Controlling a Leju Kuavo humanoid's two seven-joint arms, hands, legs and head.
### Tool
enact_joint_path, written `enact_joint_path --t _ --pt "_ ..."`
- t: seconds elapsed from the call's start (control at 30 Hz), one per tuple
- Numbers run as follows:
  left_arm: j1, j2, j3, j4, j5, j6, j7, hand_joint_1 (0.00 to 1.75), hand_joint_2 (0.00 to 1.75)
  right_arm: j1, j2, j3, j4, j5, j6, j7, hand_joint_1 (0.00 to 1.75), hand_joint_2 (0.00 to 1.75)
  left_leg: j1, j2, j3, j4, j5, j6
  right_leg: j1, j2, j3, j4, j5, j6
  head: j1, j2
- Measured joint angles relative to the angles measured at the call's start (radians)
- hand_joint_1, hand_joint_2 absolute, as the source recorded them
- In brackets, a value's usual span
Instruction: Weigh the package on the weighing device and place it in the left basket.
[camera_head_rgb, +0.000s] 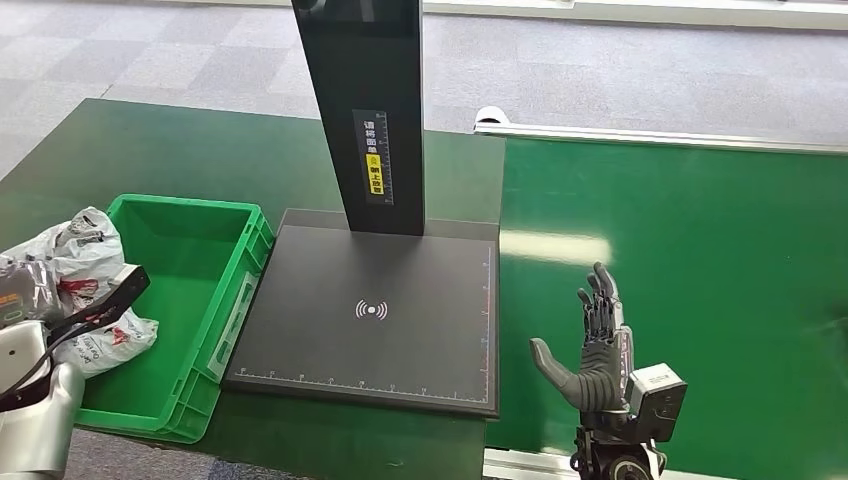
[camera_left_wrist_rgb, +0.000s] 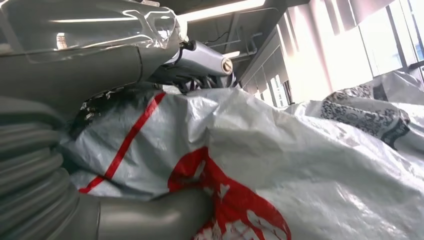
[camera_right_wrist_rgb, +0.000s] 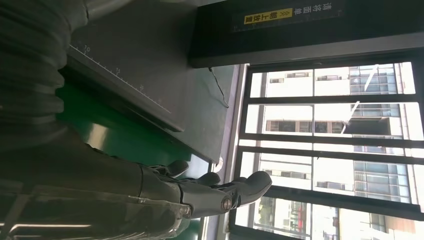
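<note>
Green table (camera_head_rgb: 700, 260) spans the scene; belt surface on the robot's right side, darker part to the left. On it sits the weighing device (camera_head_rgb: 370, 310): flat dark platform w/ ruler marks at its edges and a black post (camera_head_rgb: 365, 110) rising at the back. Platform carries nothing now. Left basket (camera_head_rgb: 215, 290), green crate, sits just beside the platform's left edge.

Package (camera_head_rgb: 75, 270), white plastic bag w/ red print, hangs over the basket's near-left part, left hand (camera_left_wrist_rgb: 150, 55) open against it; wrist view shows thumb under the bag and fingers over the top.

Right hand (camera_head_rgb: 595, 350) stands upright over the green surface, right of the platform, fingers apart, holding nothing.

Risks, my read:
- Bag is slack and slippery; loose film could slide, bag drops outside the crate or snags on its rim.
- Part of it overhangs the left wall, so release here may tip it onto the floor.
- Can't tell if weighing was done.
</note>
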Motion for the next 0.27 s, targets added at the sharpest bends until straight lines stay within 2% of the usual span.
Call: enact_joint_path --t 0.13,0.27 --pt "0.002 -0.01 -0.019 -0.026 0.03 0.052 -0.054 0.0 1.75 0.0 0.0 -0.002 0.0 -0.003 -0.004 0.0 0.0 1.75 0.0 0.0 0.0 0.0 0.0 0.0 0.0 0.0 0.0 0.0 0.0 0.0 0.0 0.0" --pt "0.025 -0.028 -0.065 -0.108 0.08 0.13 -0.106 0.0 1.75 0.0 0.0 -0.004 0.003 -0.017 -0.008 0.0 0.0 1.75 0.0 0.0 0.0 0.0 0.0 0.0 0.0 0.0 0.0 0.0 0.0 0.0 0.0 0.0"
